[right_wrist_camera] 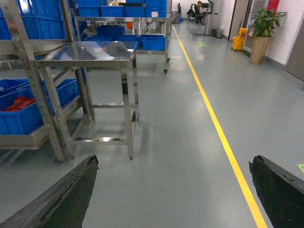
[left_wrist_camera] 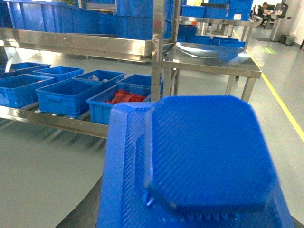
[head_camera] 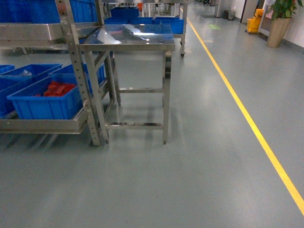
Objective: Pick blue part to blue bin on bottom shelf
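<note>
**Blue part fills the left wrist view; right pincer spread wide over bare floor**

The left pincer itself is hidden: its wrist view is filled by the blue part, a ribbed octagonal face on a wider blue body, but its fingers are most likely clamped on it. The part sits directly in front of the camera, its flat face turned up and slightly left; no long axis can be made out.

Beyond and left of it runs the bottom shelf, carrying a row of blue bins, the nearest holding red parts.

The right pincer gapes, its fingers well apart, aimed level down the aisle over grey floor. The steel table stands ahead to its left.
</note>
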You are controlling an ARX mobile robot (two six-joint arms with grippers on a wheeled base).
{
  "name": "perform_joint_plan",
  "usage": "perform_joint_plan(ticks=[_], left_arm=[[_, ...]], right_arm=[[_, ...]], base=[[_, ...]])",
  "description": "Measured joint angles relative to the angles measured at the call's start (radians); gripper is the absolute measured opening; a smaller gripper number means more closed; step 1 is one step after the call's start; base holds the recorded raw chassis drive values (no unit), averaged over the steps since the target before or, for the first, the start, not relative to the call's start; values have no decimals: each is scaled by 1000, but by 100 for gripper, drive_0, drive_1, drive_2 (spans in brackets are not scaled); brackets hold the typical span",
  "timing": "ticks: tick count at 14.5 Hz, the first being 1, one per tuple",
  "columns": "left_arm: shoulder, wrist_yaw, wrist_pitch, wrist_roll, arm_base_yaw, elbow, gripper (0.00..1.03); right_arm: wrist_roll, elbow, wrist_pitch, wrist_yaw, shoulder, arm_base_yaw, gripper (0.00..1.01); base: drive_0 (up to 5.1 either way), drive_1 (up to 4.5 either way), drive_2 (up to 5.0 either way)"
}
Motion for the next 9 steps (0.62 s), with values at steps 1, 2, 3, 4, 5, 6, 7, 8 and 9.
perform_joint_plan(ticks=[1,2,3,4,5,6,7,8,9], left_arm=[[0,1,2,0,0,0,43],[0,0,2,0,0,0,43],[0,0,-2,0,0,0,43],[1,2,-1,0,0,0,43],[1,0,0,0,0,0,43],[1,1,-3,0,0,0,43],[0,0,3,0,0,0,43],[0,1,-2,0,0,0,43],[0,0,2,0,0,0,43]], right_arm=[[0,0,-2,0,0,0,98],[0,0,4,-1,0,0,98],[0,0,-2,0,0,0,98],[0,0,4,0,0,0,98],[0,0,-2,0,0,0,98],[0,0,1,0,0,0,98],[0,0,4,0,0,0,98],[0,0,-2,0,0,0,98],[0,0,5,0,0,0,98]], base=[[11,431,-408],[11,431,-408],[11,431,-408],[11,431,-408],[11,431,-408],[11,431,-408],[11,431,-408],[11,431,-408],[11,431,-408]])
